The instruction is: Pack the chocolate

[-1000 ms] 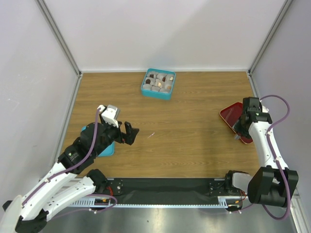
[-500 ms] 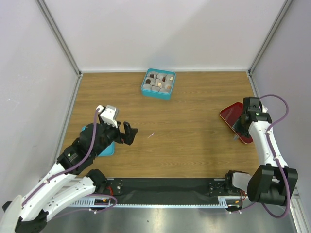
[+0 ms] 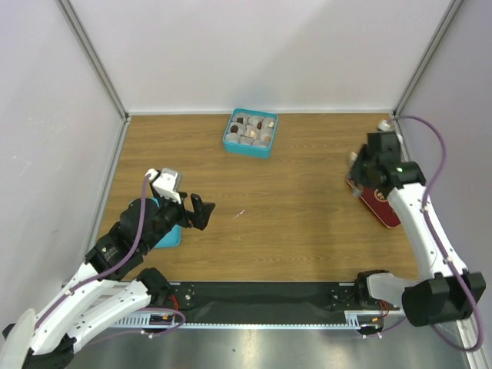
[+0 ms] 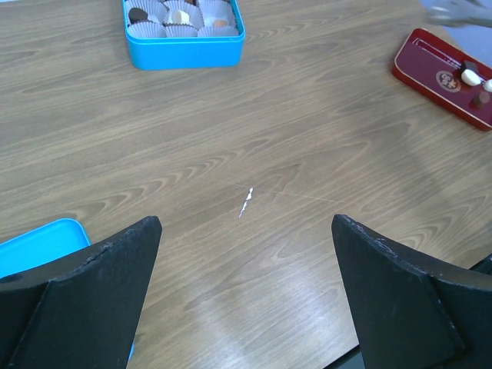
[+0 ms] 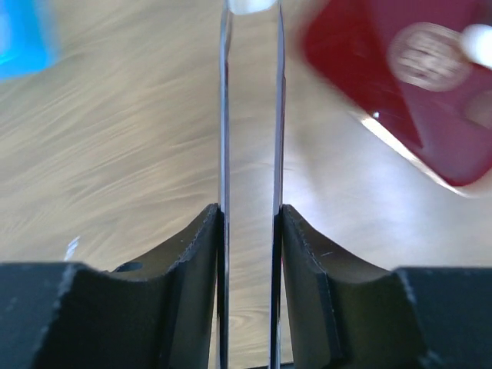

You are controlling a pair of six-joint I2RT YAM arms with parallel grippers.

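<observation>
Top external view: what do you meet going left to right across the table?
Teal lid → left gripper → teal box → red tray.

The left gripper (image 4: 246, 221) hovers, jaws wide apart, while the raised right gripper (image 5: 250, 211) pinches tweezers (image 5: 279, 115).

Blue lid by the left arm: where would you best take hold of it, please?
Probably the lid by its thin rim on the exposed side, coming straight down with the left gripper open, jaws straddling it. It lies flat, so only that edge can be pinched.
</observation>
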